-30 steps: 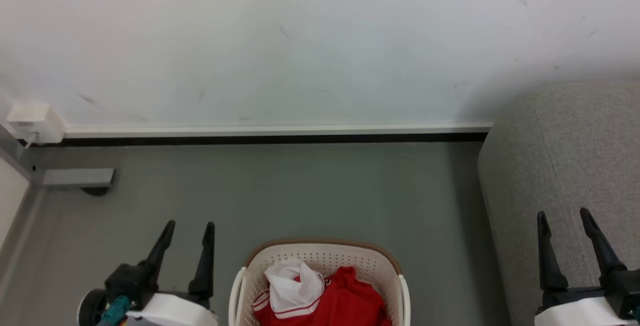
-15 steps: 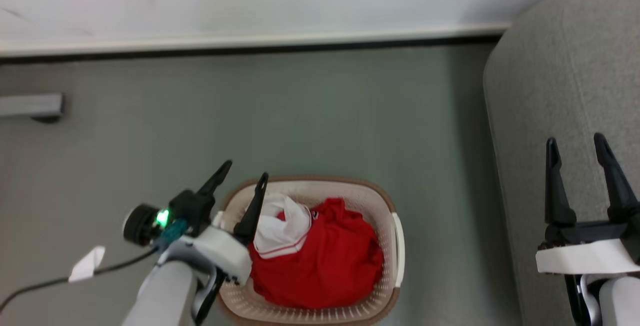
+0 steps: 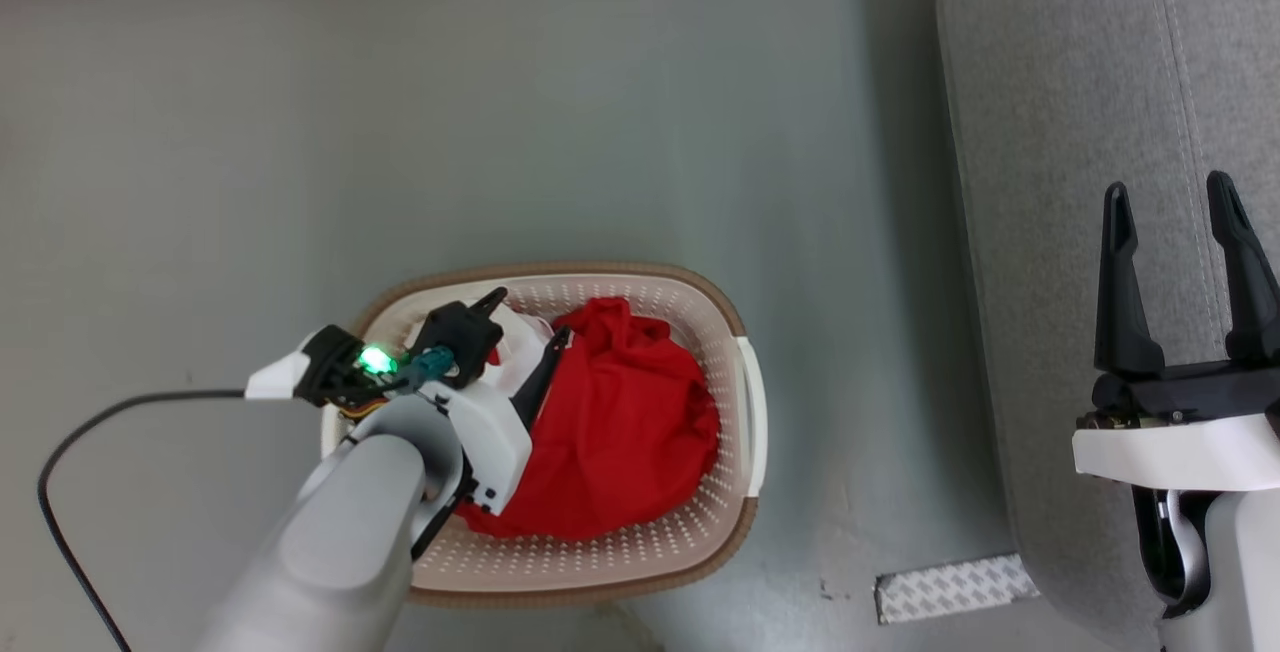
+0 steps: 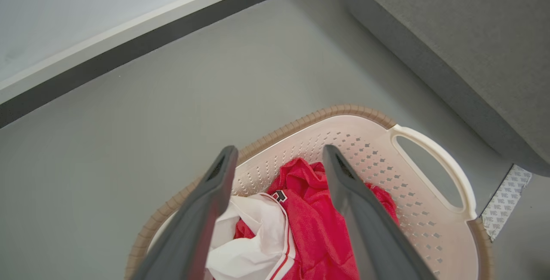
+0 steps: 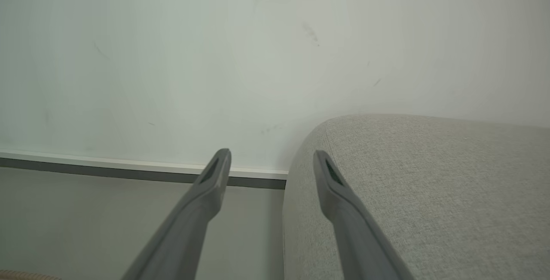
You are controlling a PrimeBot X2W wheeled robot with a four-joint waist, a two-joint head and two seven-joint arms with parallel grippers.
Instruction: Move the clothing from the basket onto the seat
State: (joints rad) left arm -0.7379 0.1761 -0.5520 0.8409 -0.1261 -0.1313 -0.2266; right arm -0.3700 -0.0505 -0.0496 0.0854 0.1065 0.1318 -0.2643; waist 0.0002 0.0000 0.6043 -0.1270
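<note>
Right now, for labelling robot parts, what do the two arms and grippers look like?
The left gripper and right gripper each have two long, tapering dark fingers on a black base with a white wrist housing. The left arm's forearm is smooth pale grey; its wrist carries a green light, a teal connector and a black cable.

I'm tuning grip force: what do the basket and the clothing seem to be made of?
The basket looks like matte cream moulded plastic: evenly punched holes, smooth handle, brown weave-look rim. The clothing seems soft fabric, perhaps knit, judging by its crumpled folds.
</note>
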